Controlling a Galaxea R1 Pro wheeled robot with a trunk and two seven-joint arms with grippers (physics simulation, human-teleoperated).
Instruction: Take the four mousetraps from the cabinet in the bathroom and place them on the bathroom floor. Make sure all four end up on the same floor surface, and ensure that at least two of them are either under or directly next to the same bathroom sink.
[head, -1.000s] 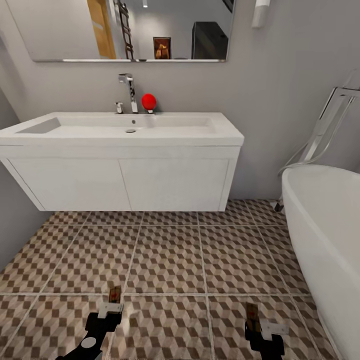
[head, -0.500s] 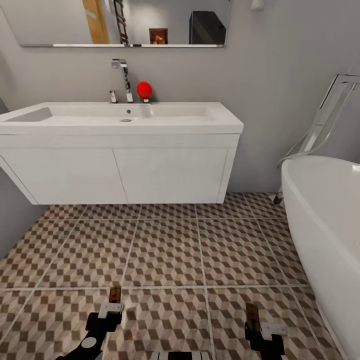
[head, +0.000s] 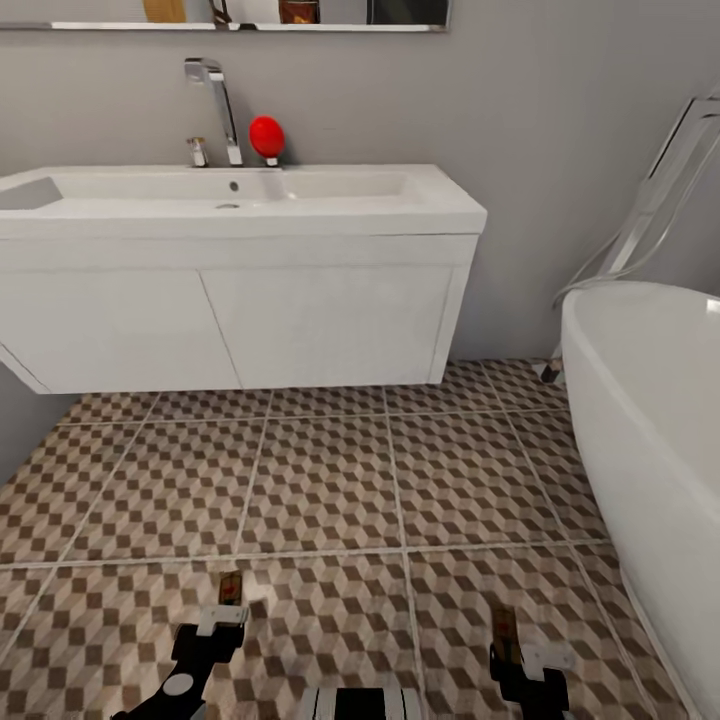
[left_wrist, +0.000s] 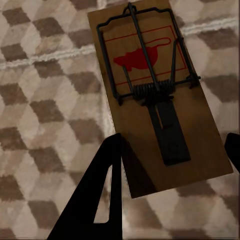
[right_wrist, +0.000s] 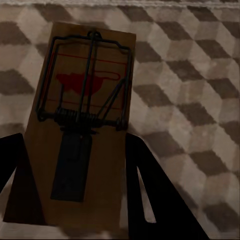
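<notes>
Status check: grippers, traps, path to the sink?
Left gripper shut on a mousetrap. Right gripper shut on a second mousetrap. Sink ahead; bathroom floor between shows no obstacle, bathtub to the right.

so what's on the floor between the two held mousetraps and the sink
Head view: only bare patterned floor lies between the left mousetrap, the right mousetrap and the sink.
</notes>
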